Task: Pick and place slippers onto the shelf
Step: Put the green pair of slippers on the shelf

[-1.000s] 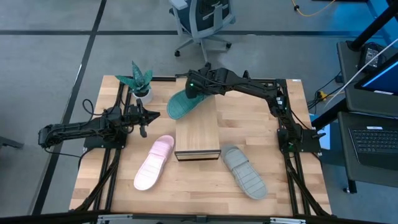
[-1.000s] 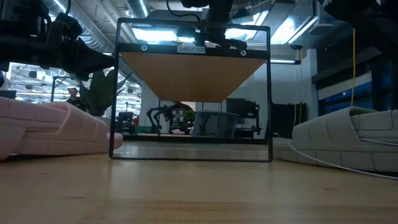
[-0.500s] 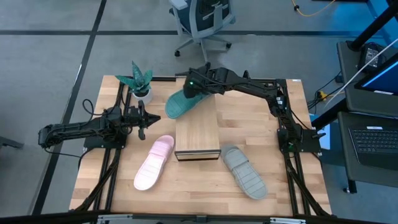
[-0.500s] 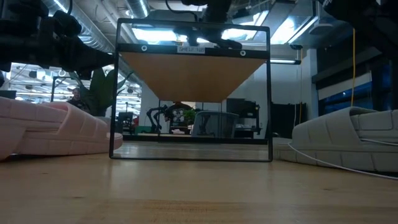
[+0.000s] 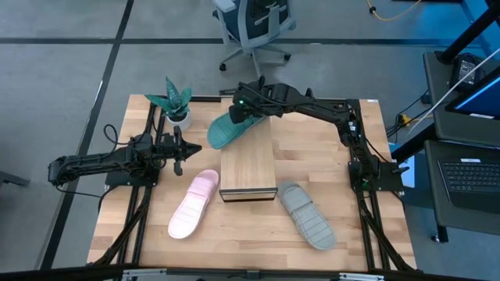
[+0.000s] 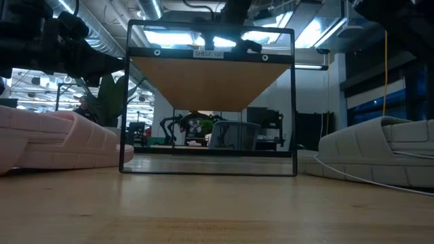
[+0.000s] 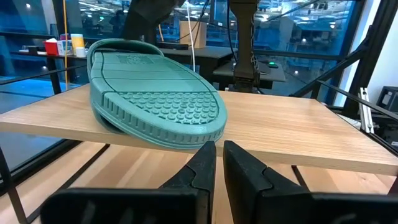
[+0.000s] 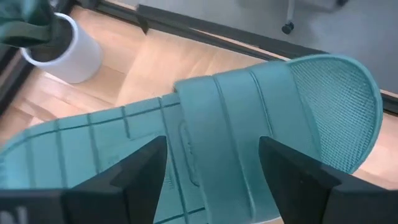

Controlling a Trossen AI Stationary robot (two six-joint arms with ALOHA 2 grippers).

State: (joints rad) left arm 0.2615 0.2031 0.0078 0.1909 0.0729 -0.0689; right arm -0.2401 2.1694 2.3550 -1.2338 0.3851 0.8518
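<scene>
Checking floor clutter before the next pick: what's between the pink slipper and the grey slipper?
In the high view, the shelf's dark front end sits between the pink slipper and the grey slipper; nearer the table's front edge, only bare tabletop separates them.

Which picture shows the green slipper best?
The left wrist view: the green slipper fills part of it, lying on the shelf with its heel past the edge. The right wrist view shows its strap and much of its sole close up, the high view shows it small, the low view not at all.
</scene>
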